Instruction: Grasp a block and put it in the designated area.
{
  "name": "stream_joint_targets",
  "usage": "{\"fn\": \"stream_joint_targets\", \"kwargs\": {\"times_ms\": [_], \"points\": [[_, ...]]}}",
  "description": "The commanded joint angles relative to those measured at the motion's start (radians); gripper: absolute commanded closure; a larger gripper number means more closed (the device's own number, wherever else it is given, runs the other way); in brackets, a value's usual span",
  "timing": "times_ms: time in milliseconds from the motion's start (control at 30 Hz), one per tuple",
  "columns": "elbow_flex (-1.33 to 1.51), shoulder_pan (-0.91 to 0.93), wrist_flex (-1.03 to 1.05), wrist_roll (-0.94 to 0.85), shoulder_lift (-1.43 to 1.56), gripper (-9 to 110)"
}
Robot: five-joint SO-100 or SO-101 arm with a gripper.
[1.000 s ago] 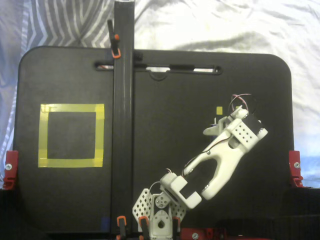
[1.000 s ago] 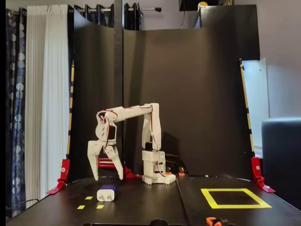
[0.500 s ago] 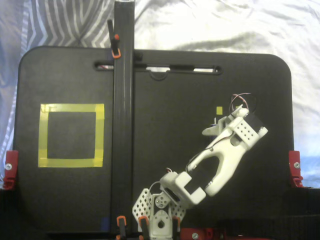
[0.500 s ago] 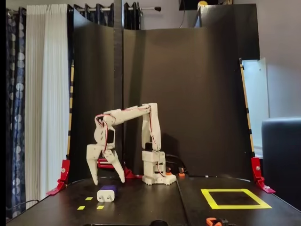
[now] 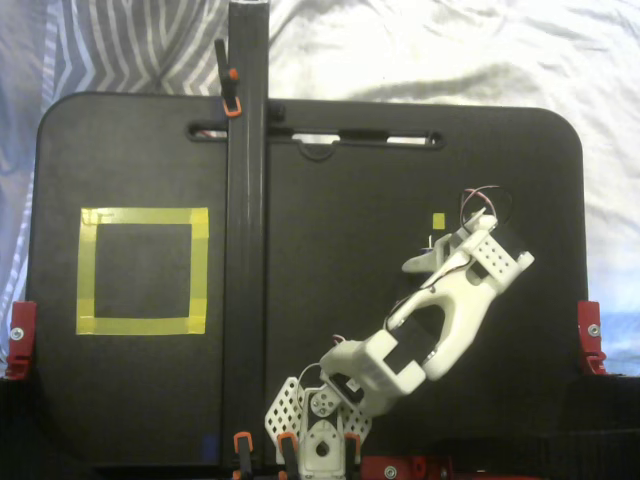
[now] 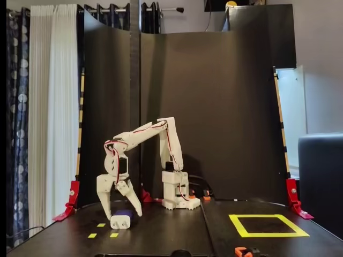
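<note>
Black tabletop [image 5: 130,150] on a pale wrinkled sheet [image 5: 450,50]; in a fixed view, black backdrop panels [image 6: 214,107] and curtains [image 6: 48,107] at 9 o'clock. Yellow tape square [image 6: 268,225] lies well apart from the arm. Gripper [image 6: 119,211] has fingers spread, straddling the block [image 6: 121,219] on the table, not clamped. 3 small yellow markers [image 6: 102,230] lie near the block.

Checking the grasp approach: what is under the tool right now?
In a fixed view, a block lies between the open tool; from above, the tool covers it.
</note>
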Motion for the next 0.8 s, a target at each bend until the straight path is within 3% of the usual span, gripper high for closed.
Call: {"fn": "stream_joint_targets", "kwargs": {"times_ms": [0,267,500,767], "points": [[-0.023,0.006,-0.012,-0.008,-0.002,65],[0.000,0.009,-0.048,-0.018,-0.021,66],[0.035,0.009,-0.080,-0.020,-0.021,80],[0.043,0.009,-0.084,-0.021,-0.020,83]]}}
